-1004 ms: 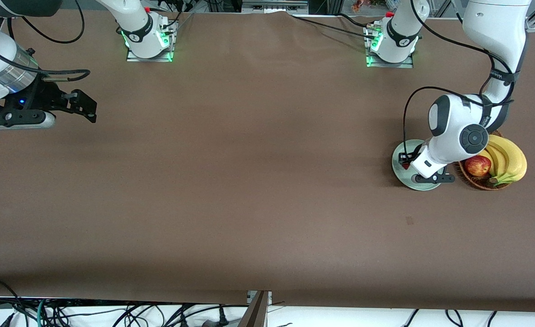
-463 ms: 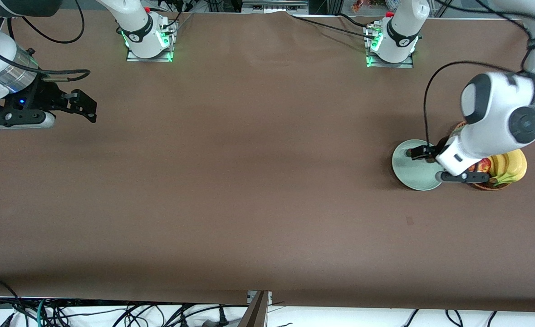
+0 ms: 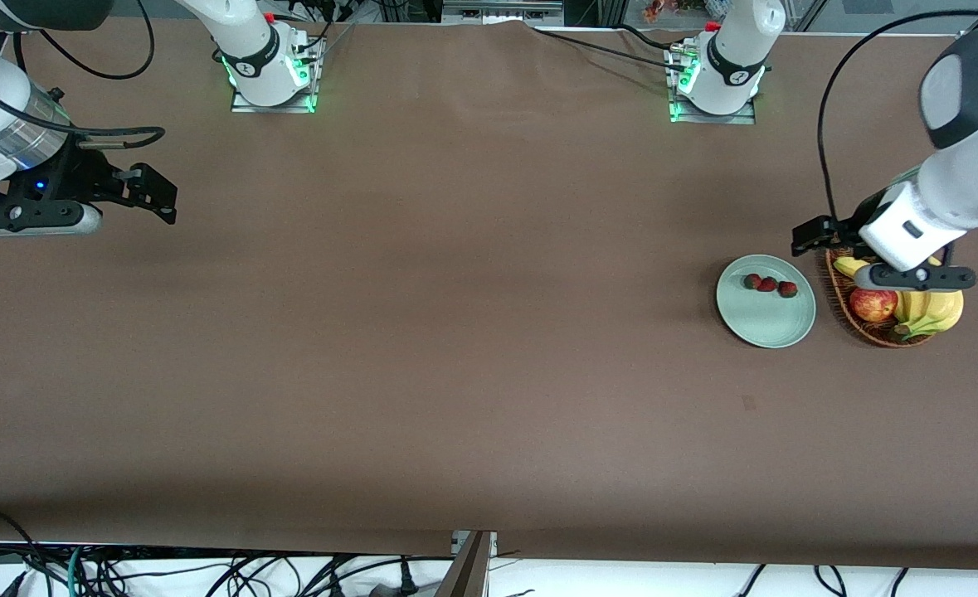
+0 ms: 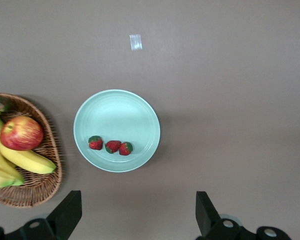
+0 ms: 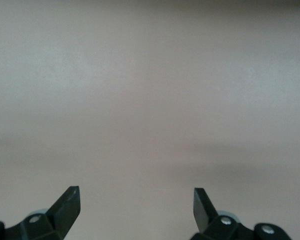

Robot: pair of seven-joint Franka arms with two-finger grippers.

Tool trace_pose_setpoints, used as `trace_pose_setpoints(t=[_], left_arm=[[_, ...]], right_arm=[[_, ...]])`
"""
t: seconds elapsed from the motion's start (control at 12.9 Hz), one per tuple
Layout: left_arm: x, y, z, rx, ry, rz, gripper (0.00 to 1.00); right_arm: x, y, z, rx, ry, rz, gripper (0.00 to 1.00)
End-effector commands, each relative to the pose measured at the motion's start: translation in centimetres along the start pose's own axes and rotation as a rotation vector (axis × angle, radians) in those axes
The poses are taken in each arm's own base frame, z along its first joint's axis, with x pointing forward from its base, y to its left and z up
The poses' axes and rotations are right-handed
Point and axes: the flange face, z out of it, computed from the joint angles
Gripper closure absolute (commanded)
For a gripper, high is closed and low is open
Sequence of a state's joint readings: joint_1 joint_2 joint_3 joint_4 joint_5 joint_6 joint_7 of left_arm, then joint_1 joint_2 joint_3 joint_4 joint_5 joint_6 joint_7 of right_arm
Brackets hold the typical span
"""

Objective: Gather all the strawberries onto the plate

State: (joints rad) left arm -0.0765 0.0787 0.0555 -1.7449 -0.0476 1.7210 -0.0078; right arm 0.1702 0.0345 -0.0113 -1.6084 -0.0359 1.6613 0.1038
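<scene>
Governing relation: the left pincer [image 3: 878, 253] hangs in the air over the basket [image 3: 839, 290] edge and the strip of table [image 3: 455, 332] just beside the plate [image 3: 766, 323]. Its fingers are spread wide and hold nothing. In the left wrist view both fingertips [image 4: 70, 207] frame bare table, with the plate lying clear of them. No berry remains between or under the fingers.

Plate contents: three strawberries [image 3: 770, 284] lie in a short row, close together, on the half of the plate farther from the front camera. The row runs roughly along the table's length, toward the basket.

Basket contents: an apple [image 3: 873, 304] and a bunch of bananas [image 3: 928, 307]. No strawberry is visible in it. The basket stands just beside the plate, toward the left arm's end of the table.

Right pincer [image 3: 153, 195]: waits over bare table at the right arm's end, fingers open and empty, well apart from the plate.

Assessment: no strawberry is visible outside the plate, so the collection appears complete. No further grasp appears required.
</scene>
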Motion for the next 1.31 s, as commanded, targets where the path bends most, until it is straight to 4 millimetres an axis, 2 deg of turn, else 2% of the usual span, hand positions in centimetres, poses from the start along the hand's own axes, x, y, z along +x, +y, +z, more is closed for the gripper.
trace_pose_setpoints(t=[0.0,0.15,0.39,0.62,0.77,1.24], left_arm=[[0.2,-0.3,-2.8,-0.028,-0.004,0.005,0.0],[-0.3,-0.2,-3.8,-0.024,-0.027,0.013,0.0],[-0.9,0.1,-3.3,-0.006,-0.068,0.035,0.0],[-1.5,0.0,-4.2,0.014,-0.053,0.048,0.0],[-1.6,-0.9,-4.8,0.01,-0.043,0.062,0.0],[-1.7,-0.2,-5.1,-0.002,-0.04,0.069,0.0]], right_arm=[[0.2,0.1,-0.5,0.017,-0.003,-0.004,0.0],[0.2,0.1,-0.5,0.017,-0.003,-0.004,0.0],[0.2,0.1,-0.5,0.017,-0.003,-0.004,0.0],[0.2,0.1,-0.5,0.017,-0.003,-0.004,0.0],[0.2,0.1,-0.5,0.017,-0.003,-0.004,0.0],[0.2,0.1,-0.5,0.017,-0.003,-0.003,0.0]])
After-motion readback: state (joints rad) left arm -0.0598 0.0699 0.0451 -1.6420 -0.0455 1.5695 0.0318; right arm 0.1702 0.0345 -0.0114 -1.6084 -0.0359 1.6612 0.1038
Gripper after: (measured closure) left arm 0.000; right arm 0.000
